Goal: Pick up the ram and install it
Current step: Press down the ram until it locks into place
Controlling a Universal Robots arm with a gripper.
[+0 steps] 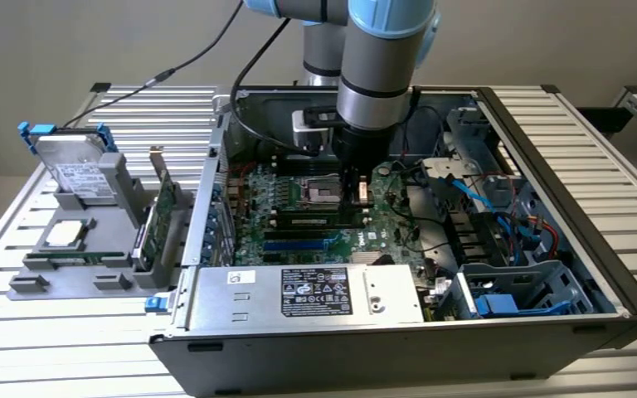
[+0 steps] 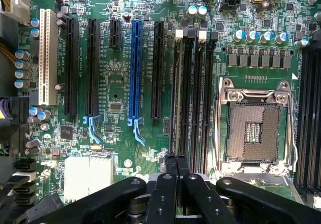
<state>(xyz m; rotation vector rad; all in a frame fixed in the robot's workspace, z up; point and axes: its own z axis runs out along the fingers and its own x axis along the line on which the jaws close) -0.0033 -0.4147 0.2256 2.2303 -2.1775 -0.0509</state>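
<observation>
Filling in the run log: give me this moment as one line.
gripper: shut, holding nothing | position: over memory slots beside empty processor socket | site: open computer case

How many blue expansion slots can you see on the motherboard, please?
1. The blue slot lies between two black slots; others may be hidden off-frame.

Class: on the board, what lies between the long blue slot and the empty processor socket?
One black slot, then a row of black memory slots, as the wrist view shows.

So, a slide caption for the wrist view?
Shut gripper poised over the motherboard's black memory slots, beside the empty processor socket.
</observation>
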